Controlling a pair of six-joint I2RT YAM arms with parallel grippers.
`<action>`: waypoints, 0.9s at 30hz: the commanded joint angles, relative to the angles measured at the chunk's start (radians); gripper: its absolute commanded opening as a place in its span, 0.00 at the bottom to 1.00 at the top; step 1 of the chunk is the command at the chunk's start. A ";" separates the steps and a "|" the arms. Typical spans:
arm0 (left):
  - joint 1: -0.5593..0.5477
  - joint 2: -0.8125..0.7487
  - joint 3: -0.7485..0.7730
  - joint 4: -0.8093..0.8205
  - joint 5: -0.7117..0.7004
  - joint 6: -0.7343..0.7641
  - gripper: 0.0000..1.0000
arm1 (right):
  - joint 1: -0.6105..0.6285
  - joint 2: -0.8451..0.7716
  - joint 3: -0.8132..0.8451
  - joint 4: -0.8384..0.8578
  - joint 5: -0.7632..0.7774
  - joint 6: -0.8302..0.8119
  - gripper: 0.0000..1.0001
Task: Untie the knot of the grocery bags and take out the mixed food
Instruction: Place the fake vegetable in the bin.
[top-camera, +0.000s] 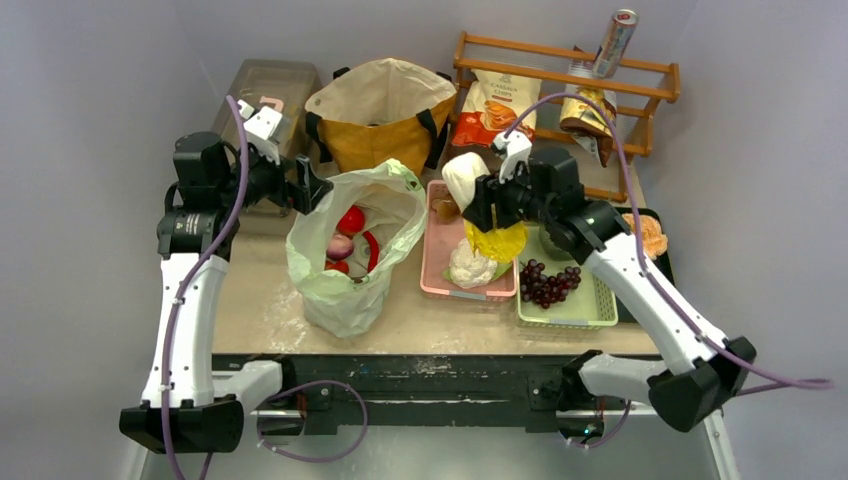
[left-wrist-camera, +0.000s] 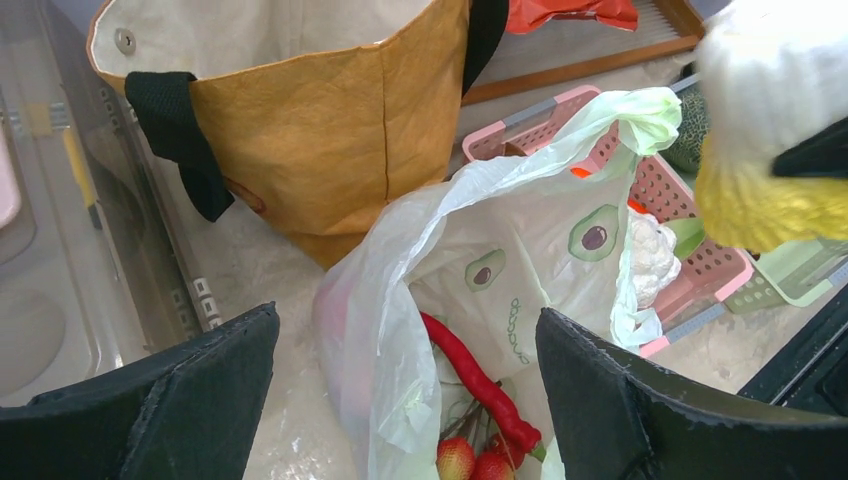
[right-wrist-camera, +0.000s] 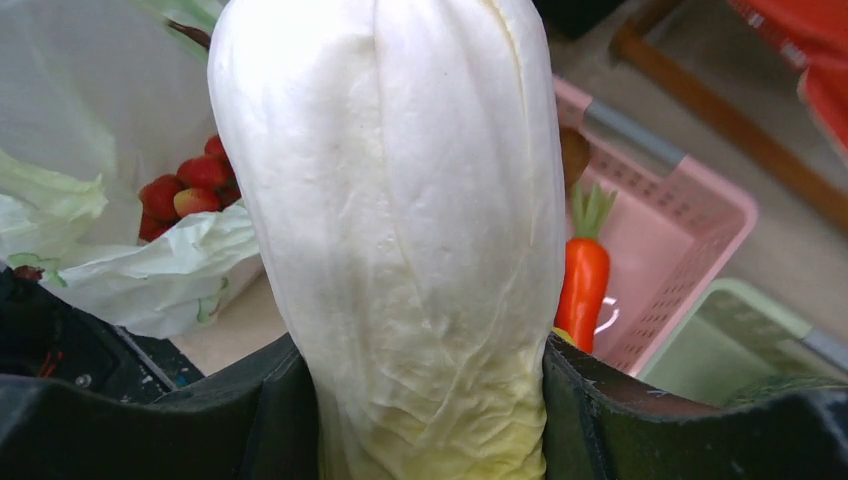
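1. Tote (top-camera: 385, 115), mustard-brown with black straps, stands open-mouthed by the far edge of the tabletop (top-camera: 260, 300), near its middle. It looks stiff enough to keep its shape and is best taken by a strap or the rim. A dark round mark on its side is cut off and unreadable.
2. Plastic bag (top-camera: 350, 270), pale green, sits toward the near edge, left of middle, its neck spread open with no knot showing. Thin, crinkly and slippery, it would likely collapse or lift if tugged, so pinch the rim. Avocado pictures are printed on it; the word beside them is too small to read.
3. Cabbage (right-wrist-camera: 400, 230), white running to yellow leaf, is clamped in the right claw (right-wrist-camera: 420, 350) above the pink basket (top-camera: 470, 293) mid-tabletop. It seems smooth, fairly firm and probably light, and its waist suits the grip.
4. Left claw (left-wrist-camera: 407, 315) hangs spread wide and empty over the bag's mouth.
5. Chilli (left-wrist-camera: 470, 375) lies inside the bag: slim and glossy, easiest pinched across its middle.
6. Red fruits (left-wrist-camera: 470, 462) below it are small, round and prone to roll.
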 joint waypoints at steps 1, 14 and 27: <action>-0.005 -0.041 0.005 -0.003 -0.013 0.044 0.95 | -0.019 0.106 -0.020 0.012 -0.071 0.189 0.35; -0.005 -0.148 -0.073 -0.050 -0.058 0.041 0.95 | -0.074 0.469 0.035 0.152 -0.281 0.447 0.63; -0.005 -0.134 -0.112 -0.100 -0.105 0.051 0.97 | -0.080 0.236 0.091 0.040 -0.082 0.180 0.99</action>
